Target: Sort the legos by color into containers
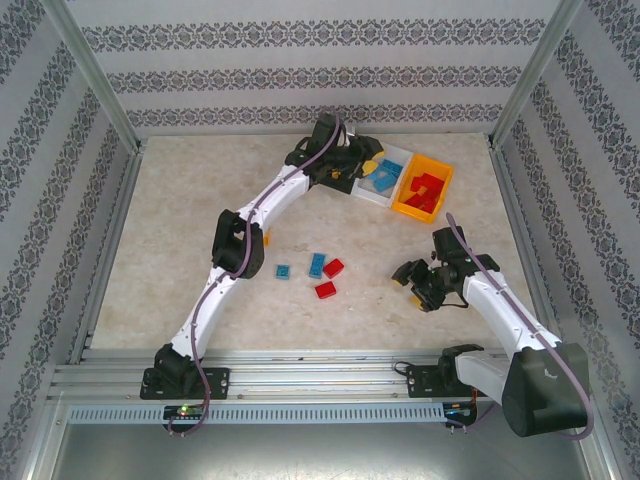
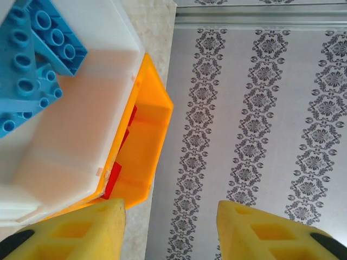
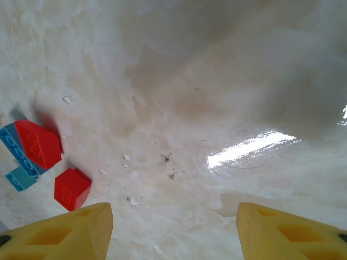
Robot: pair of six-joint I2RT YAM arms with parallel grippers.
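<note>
Left gripper [image 2: 171, 235]: half open, empty, close to the white bin [image 2: 70, 146].
Blue legos [image 2: 32, 65]: in that bin, ahead-left of its fingers.
Right gripper [image 3: 173, 233]: wide, empty.
Red legos [image 3: 70, 188]: on the table [image 3: 217, 97], ahead-left of it.

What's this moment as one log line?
left gripper: open, near white bin; right gripper: open, over table; white bin: blue bricks; orange bin: red bricks; table: loose bricks
</note>
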